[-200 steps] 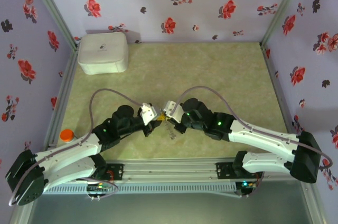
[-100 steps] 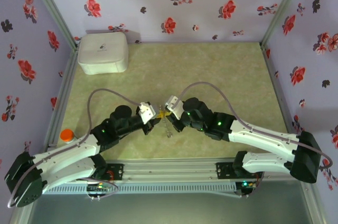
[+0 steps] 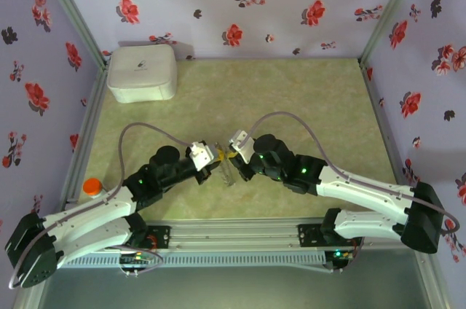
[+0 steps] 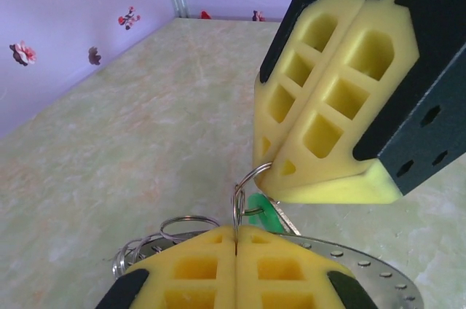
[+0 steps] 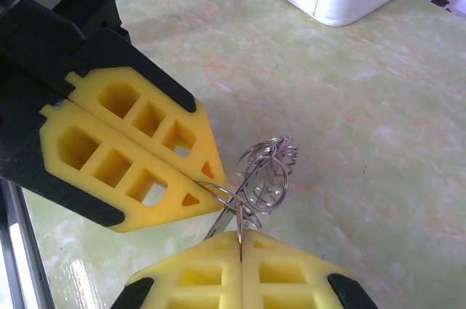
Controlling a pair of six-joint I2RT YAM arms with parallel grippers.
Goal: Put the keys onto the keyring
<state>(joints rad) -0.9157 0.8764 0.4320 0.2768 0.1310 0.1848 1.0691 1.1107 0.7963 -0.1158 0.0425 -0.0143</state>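
Note:
My left gripper (image 4: 237,232) and right gripper (image 5: 240,235) meet tip to tip over the middle of the table, left gripper (image 3: 212,157) facing right gripper (image 3: 232,154). Each is shut on a thin wire split ring (image 4: 238,203) of one linked bundle. The tiny green key (image 4: 262,214) hangs on a small loop just behind the left pads. The keyring (image 4: 378,269), a flat grey ring with studs along its rim, hangs below the pads at the right. Several small wire rings (image 5: 268,167) dangle from the same bundle (image 3: 228,172).
A white rounded box (image 3: 142,72) stands at the back left corner. An orange knob (image 3: 91,186) sits at the table's left edge beside the left arm. Flowered walls close the back and both sides.
Both grippers stay shut on the rings. The right wrist has drawn back and up a little, and the ring bundle between the tips now hangs slightly higher.

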